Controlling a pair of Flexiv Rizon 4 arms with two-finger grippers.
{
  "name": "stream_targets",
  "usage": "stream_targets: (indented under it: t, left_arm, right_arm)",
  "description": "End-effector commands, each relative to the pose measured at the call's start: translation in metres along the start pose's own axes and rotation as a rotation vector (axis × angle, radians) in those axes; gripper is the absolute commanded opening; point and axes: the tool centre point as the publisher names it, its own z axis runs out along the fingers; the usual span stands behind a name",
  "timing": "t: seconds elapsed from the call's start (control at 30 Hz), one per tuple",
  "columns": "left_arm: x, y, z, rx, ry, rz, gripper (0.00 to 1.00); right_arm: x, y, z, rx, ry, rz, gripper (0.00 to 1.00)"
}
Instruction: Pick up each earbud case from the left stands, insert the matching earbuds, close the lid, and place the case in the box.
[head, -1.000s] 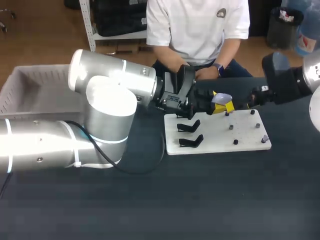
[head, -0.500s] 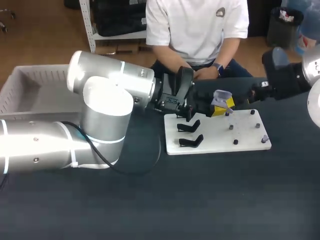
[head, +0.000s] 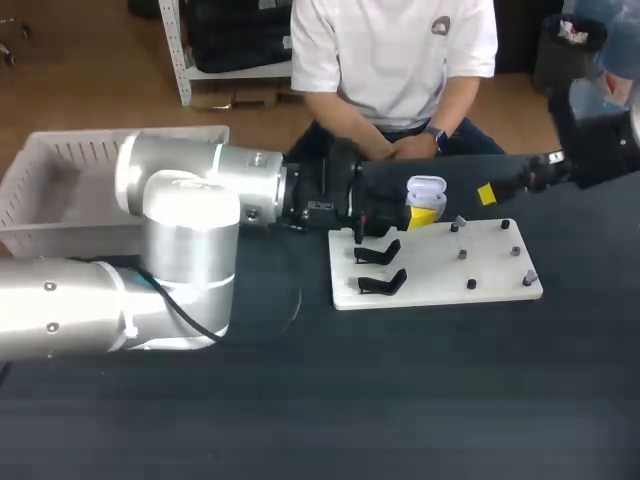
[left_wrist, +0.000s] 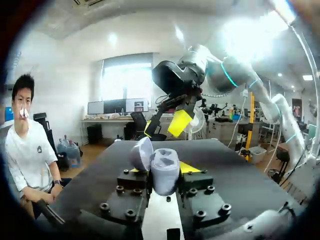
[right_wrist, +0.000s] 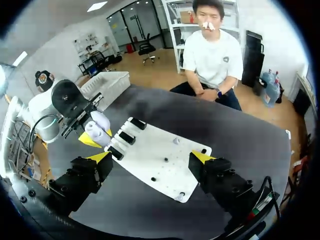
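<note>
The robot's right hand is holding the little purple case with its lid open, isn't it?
Not the right one. The left gripper holds the purple case, lid open, between its fingers, as the left wrist view shows. The right gripper is open and holds nothing.

Your left arm (head: 180, 260) lies across the worktop (head: 400, 400) between box (head: 60, 170) and board (head: 490, 288): no route there. Its end effector (head: 421, 207), clamped on the earbud case (head: 427, 187), hangs by the board's far left corner. Black stands (head: 380, 252) and pegs (head: 463, 254) rise from the board. The near worktop strip is open to you
</note>
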Motion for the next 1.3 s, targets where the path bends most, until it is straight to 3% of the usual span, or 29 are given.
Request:
stream_targets:
  t: [0.03, 0.57, 0.67, 1.13, 1.3]
  left_arm:
    - [-0.001, -0.007, -0.007, -0.039, -0.046, 0.006, 0.0]
    - [-0.005, 0.008, -0.005, -0.054, -0.051, 0.007, 0.0]
    - [-0.006, 0.008, -0.004, -0.06, -0.046, 0.001, 0.0]
    - [-0.006, 0.008, -0.004, -0.06, -0.046, 0.001, 0.0]
    - [-0.006, 0.008, -0.004, -0.06, -0.046, 0.001, 0.0]
  right_arm:
    - [0.017, 0.0, -0.019, 0.198, 0.039, -0.023, 1.0]
    - [0.064, -0.029, -0.016, 0.372, 0.202, 0.017, 1.0]
    - [0.07, -0.034, -0.015, 0.488, 0.247, 0.039, 1.0]
    - [0.07, -0.034, -0.015, 0.488, 0.247, 0.039, 1.0]
    - [0.087, -0.043, -0.008, 0.503, 0.285, 0.095, 1.0]
